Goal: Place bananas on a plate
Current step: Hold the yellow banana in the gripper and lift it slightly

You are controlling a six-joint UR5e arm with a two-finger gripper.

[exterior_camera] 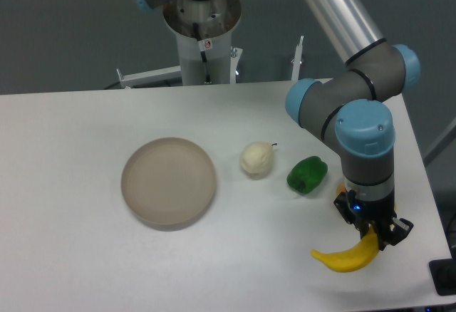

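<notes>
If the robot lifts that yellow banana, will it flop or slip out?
Probably not flop: the banana looks like smooth, stiff plastic holding its curve. It might swing or slip, since the gripper jaws sit at one end, and the surface looks glossy. It likely weighs little.

You have one fixed camera, set high across the table (85, 269) from the robot's base (203, 34) and tilted down at a medium distance. It faces the base, which stands at 12 o'clock beyond the far edge. The near edge is cut off at 6 o'clock, and the right edge runs off toward 4 o'clock.
</notes>
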